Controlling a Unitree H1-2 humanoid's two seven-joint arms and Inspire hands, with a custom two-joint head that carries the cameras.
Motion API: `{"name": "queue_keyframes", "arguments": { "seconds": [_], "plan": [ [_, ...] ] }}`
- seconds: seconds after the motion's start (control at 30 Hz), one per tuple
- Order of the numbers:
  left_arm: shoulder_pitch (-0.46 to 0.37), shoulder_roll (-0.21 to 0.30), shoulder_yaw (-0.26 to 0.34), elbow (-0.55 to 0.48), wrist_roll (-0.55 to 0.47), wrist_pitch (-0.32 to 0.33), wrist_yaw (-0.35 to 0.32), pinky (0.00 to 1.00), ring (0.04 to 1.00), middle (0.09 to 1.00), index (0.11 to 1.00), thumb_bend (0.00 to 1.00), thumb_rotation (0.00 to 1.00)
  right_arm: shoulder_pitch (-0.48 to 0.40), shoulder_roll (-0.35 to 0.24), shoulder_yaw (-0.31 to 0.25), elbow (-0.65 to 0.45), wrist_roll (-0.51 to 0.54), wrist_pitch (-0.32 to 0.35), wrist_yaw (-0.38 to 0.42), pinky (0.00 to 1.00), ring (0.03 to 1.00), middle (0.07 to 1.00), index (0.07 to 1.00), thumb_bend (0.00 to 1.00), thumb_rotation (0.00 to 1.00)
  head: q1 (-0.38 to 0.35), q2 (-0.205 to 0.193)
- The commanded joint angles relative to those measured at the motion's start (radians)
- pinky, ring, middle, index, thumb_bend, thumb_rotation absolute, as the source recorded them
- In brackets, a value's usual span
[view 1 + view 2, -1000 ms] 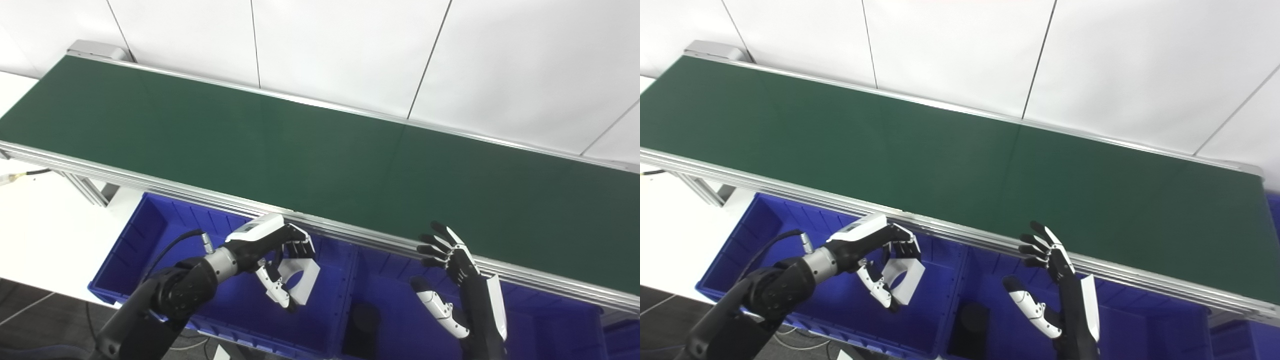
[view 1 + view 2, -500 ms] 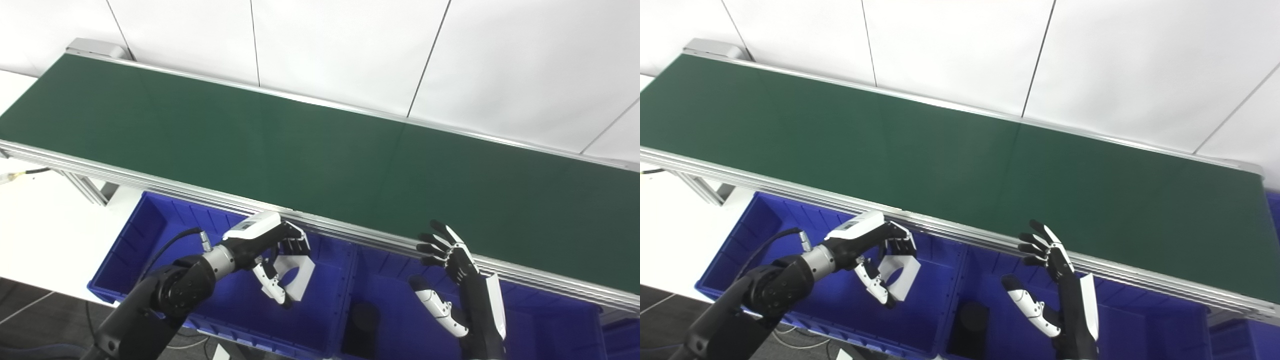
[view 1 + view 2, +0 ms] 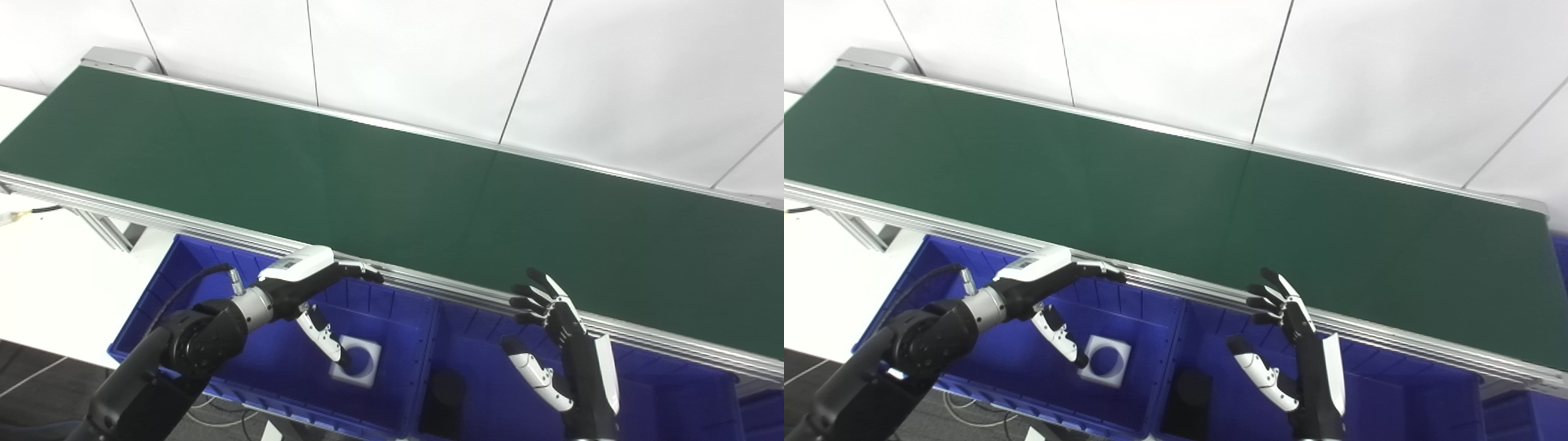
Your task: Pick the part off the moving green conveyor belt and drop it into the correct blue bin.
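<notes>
A white square part (image 3: 356,364) with a round hole lies flat on the floor of the left blue bin (image 3: 184,288). My left hand (image 3: 318,291) hovers above it, open, fingers stretched toward the conveyor's front rail and thumb pointing down at the part. My right hand (image 3: 548,318) stands upright and open over the middle blue bin (image 3: 484,392), just in front of the rail, holding nothing. The green conveyor belt (image 3: 380,184) carries nothing in view.
A black cylindrical part (image 3: 442,398) sits in the middle bin near its left wall. The aluminium front rail (image 3: 447,291) runs behind the fingers of both hands. A white table (image 3: 55,269) lies at the left, and another blue bin (image 3: 759,410) shows at the far right.
My left hand has opened and let go of the white part, which dropped onto the left bin's floor. The right hand has stayed where it was.
</notes>
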Motion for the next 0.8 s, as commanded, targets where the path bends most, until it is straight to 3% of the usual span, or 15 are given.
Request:
{"name": "queue_keyframes", "arguments": {
  "seconds": [0.0,0.33,0.43,0.6,0.67,0.77],
  "plan": [
    [-0.004,0.019,0.013,-0.042,-0.018,0.006,0.002,0.92,0.893,0.888,0.884,1.0,0.27,-0.008,0.011,0.002,-0.027,0.007,-0.011,0.002,0.62,0.714,0.765,0.86,0.63,0.6,0.0,-0.003],
    [0.008,0.016,0.037,-0.082,-0.044,0.013,0.0,0.93,0.906,0.911,0.913,1.0,0.27,-0.011,0.014,0.005,-0.016,0.01,-0.022,0.0,0.62,0.716,0.766,0.86,0.62,0.57,-0.026,-0.001],
    [0.018,0.005,0.059,-0.079,-0.088,-0.041,0.037,0.88,0.877,0.887,0.886,1.0,0.31,-0.011,0.015,0.006,-0.019,0.004,-0.014,0.001,0.62,0.715,0.767,0.858,0.62,0.57,-0.029,0.001],
    [0.056,-0.055,0.103,-0.073,-0.23,-0.089,0.096,0.78,0.838,0.85,0.85,0.91,0.53,-0.01,0.018,0.007,-0.02,-0.009,-0.014,-0.003,0.61,0.715,0.77,0.857,0.62,0.58,-0.036,-0.003],
    [0.071,-0.085,0.114,-0.074,-0.279,-0.104,0.113,0.72,0.809,0.838,0.853,0.87,0.68,-0.01,0.017,0.007,-0.016,-0.008,-0.02,-0.004,0.61,0.712,0.771,0.855,0.62,0.58,-0.038,-0.01],
    [0.098,-0.146,0.13,-0.053,-0.39,-0.148,0.135,0.72,0.793,0.825,0.857,0.84,0.81,-0.008,0.016,0.008,-0.005,0.0,-0.028,-0.001,0.61,0.714,0.772,0.855,0.62,0.57,-0.048,-0.035]
  ]
}}
